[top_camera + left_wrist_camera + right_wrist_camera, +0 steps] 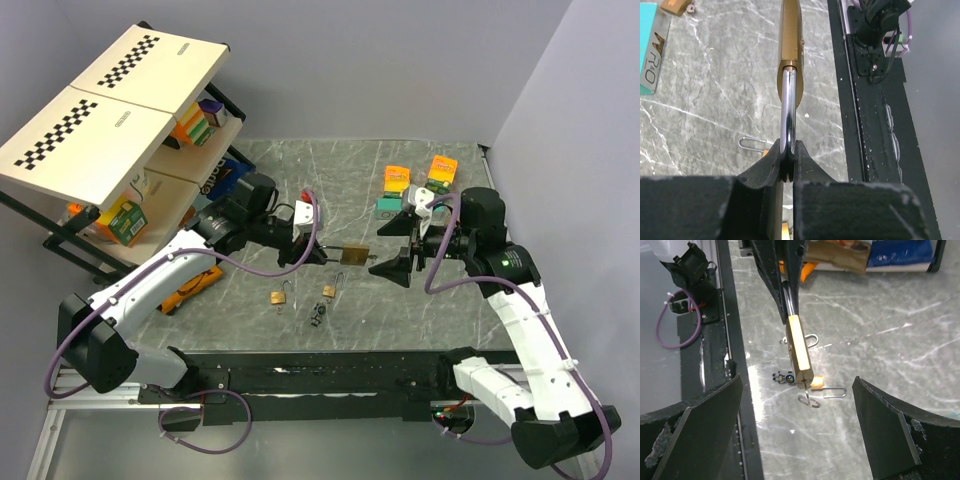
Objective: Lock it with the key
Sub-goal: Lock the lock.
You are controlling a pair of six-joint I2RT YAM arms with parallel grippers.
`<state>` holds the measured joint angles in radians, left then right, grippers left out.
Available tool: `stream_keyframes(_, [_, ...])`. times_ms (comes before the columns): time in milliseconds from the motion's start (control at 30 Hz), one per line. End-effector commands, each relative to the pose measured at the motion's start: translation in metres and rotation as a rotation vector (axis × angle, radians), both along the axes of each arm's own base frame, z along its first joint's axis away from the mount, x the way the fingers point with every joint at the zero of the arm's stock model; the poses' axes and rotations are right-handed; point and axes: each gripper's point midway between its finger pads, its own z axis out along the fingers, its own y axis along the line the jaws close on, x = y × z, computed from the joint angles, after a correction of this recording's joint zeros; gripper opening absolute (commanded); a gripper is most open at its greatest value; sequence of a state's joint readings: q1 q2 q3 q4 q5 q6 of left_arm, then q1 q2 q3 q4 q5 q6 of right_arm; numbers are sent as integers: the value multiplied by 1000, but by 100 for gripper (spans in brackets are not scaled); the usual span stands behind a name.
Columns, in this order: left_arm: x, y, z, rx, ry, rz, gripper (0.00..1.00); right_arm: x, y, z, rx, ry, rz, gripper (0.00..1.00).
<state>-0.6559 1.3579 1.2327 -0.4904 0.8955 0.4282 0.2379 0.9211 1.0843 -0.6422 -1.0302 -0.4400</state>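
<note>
Holding the big brass padlock up off the table, the left gripper is clamped on its shackle, base aimed at the right gripper, whose jaws gape wide around nothing. The key bunch lies on the table just below, near two small padlocks. A ringed key already pokes from the padlock's base. Best play: square up on the base, pinch flat, twist without dragging the lock sideways. The keyhole is hidden, and I can't tell whether the shackle is seated.
</note>
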Motion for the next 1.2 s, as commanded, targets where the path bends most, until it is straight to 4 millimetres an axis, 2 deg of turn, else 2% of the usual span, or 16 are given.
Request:
stream_keyframes(0, [-8,-10,75,-198,-117,-67,1,2,6,10,12,-88,60,99])
stream_keyframes(267, [-7,-13,89,-237,-105,-54,1,-5,16,5,-5,-33,176,98])
stream_keyframes(467, [-7,-15,92,-250,-90,-50,1,-2,24,6,-1,-38,217,88])
stream_keyframes(667, [-5,-16,93,-256,-88,-37,1,-7,34,8,-8,-49,281,70])
stream_keyframes(700, [-5,-16,94,-258,-89,-36,1,-7,35,7,-12,-43,288,63])
stream_keyframes(867, [-6,-17,94,-261,-84,-39,1,-8,39,7,-9,-25,300,44])
stream_keyframes(1033, [-6,-17,95,-268,-87,-42,1,-9,44,8,0,-17,317,38])
stream_keyframes(1133, [-6,-18,97,-275,-89,-47,1,-10,49,8,5,-4,329,27])
stream_keyframes(1167, [-7,-18,99,-279,-91,-52,1,-9,51,9,4,-3,330,20])
